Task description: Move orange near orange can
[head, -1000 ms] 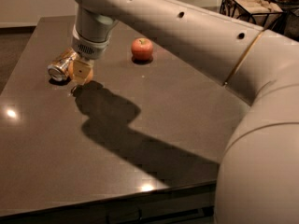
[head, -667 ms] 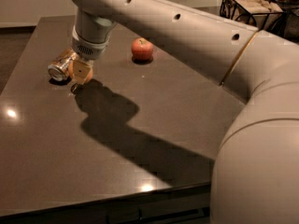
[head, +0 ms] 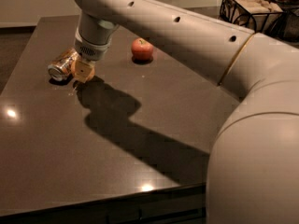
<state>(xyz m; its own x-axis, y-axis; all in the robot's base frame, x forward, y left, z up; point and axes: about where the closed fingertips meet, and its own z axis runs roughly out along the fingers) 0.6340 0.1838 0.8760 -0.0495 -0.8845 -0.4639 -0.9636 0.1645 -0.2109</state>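
The orange can lies on its side at the far left of the dark table, its silver end facing front-left. My gripper slants down just right of the can, low over the table. It is opening at the orange, which shows only as an orange rim around a tan finger. The orange sits right beside the can, almost touching it.
A red apple stands on the table to the right of the gripper, further back. A black wire basket stands beyond the table's far right corner. My arm's shadow falls across the table's middle.
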